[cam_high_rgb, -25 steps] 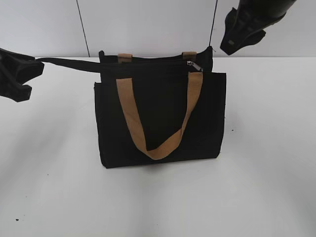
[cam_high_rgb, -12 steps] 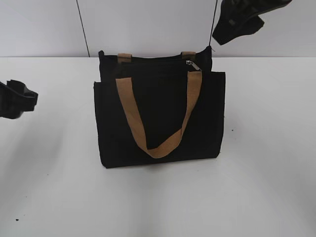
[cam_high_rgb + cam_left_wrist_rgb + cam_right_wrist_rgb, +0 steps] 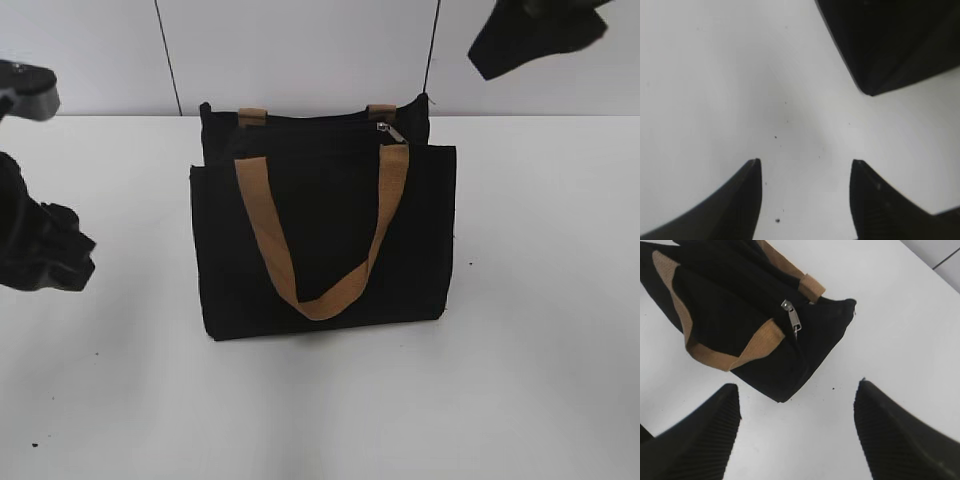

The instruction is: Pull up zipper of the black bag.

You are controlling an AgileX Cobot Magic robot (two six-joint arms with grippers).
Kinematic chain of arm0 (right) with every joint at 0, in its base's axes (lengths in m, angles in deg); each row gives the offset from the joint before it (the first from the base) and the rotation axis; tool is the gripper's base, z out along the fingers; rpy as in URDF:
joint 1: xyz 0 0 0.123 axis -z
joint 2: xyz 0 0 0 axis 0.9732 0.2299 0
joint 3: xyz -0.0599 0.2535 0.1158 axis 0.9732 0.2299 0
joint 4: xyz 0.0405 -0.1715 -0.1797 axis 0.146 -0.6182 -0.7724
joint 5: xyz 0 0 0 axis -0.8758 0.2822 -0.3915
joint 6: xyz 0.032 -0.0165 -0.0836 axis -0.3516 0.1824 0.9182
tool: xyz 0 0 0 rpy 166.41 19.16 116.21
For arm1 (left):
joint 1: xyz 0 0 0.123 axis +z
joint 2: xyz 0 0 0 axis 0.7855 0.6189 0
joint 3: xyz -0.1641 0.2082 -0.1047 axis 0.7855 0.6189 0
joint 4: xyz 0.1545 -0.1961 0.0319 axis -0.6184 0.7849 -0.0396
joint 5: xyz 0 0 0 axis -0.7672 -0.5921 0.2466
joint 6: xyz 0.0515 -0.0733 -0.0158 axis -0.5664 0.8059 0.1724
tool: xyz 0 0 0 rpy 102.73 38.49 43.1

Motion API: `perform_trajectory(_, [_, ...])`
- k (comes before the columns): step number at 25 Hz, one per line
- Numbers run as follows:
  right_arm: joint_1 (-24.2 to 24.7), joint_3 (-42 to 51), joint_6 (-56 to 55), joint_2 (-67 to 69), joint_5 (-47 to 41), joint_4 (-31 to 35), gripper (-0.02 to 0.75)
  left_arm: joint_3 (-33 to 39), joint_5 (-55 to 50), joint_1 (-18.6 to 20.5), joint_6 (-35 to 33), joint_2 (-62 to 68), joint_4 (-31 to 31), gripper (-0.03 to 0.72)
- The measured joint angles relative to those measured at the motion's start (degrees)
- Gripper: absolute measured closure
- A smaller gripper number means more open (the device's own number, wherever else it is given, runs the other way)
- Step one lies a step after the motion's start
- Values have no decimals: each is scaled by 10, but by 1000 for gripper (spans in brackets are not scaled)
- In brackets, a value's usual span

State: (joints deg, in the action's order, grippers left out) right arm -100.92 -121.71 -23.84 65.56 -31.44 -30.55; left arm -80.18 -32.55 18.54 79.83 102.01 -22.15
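Both tools gape wide and hold nothing. The left tool [image 3: 805,200] hangs over bare desk [image 3: 715,75], a corner of the bag [image 3: 325,235] up to its right. Ahead and left of the right tool [image 3: 797,432], the bag stands upright, its zipper [image 3: 791,318] tab at the top edge's end, the zip line running away leftward
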Motion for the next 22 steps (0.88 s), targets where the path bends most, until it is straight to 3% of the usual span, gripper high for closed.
perform_trajectory(5, [0,92,-27,-89,0,2,192,-100,-180,0,-33,-15,26,263])
perform_trajectory(9, [0,193,-33,-193,5,2,192,-102,-234,0,-36,-67,37,196])
perform_trajectory(13, [0,287,-44,-318,-28,2,190,-52,-240,0,-40,-160,45,150])
perform_trajectory(17, [0,368,-76,-459,-83,2,188,22,-244,0,-50,-294,45,141])
perform_trajectory(22, [0,455,-101,-592,-91,3,187,119,-234,0,-72,-451,43,141])
